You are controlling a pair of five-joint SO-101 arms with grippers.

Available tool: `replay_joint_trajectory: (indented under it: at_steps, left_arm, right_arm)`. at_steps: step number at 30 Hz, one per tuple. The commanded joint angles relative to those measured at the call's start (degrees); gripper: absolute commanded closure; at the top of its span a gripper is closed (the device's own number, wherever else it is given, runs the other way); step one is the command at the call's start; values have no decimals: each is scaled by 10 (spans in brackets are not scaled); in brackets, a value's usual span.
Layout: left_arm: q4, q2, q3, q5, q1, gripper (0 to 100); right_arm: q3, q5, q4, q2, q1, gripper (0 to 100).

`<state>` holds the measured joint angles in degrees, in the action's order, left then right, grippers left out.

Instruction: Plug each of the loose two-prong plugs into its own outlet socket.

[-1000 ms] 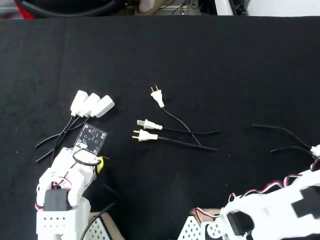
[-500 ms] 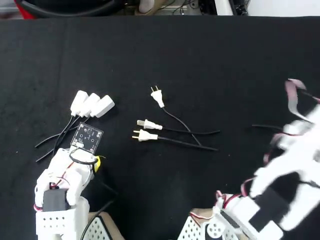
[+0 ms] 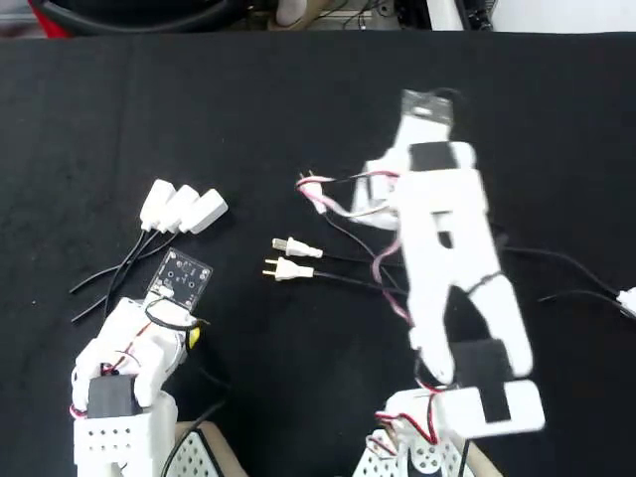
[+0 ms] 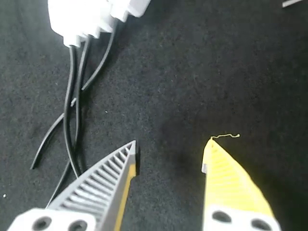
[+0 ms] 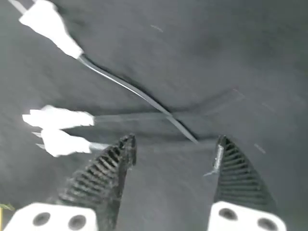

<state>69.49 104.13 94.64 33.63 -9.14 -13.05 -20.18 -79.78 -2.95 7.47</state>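
One pair is already plugged together at the right edge, as I judge it: the other three white two-prong plugs [image 3: 296,247] on thin black cords lie loose in the middle of the black cloth-covered table [image 3: 248,99], well apart from the cluster of three white outlet sockets [image 3: 182,209]. My right gripper [image 5: 173,139] hangs over the crossing cords with its fingers spread and empty, two plugs just beside one finger (the third lies farther off). My left gripper [image 4: 168,147], likewise spread and empty, sits near the sockets.
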Motion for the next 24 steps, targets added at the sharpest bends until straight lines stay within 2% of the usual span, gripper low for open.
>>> replay_joint_trajectory:
  at_steps: [1,4,8,14,16,21,24]
  left_arm:
    - [3,1,-4,12,-4,773]
    - [3,1,-4,19,-4,773]
    - [-1,1,-3,19,-4,773]
    - [0,1,-3,19,-4,773]
    - [1,1,-3,19,-4,773]
    - [2,1,-3,19,-4,773]
    - [2,1,-3,19,-4,773]
  right_arm:
    - [7,-27,127,57,55,744]
    - [36,-23,160,121,82,744]
    - [102,-4,118,187,127,744]
    - [181,-73,14,218,176,747]
    - [187,-91,9,227,180,776]
    - [210,-149,11,260,178,926]
    - [226,-189,11,281,179,941]
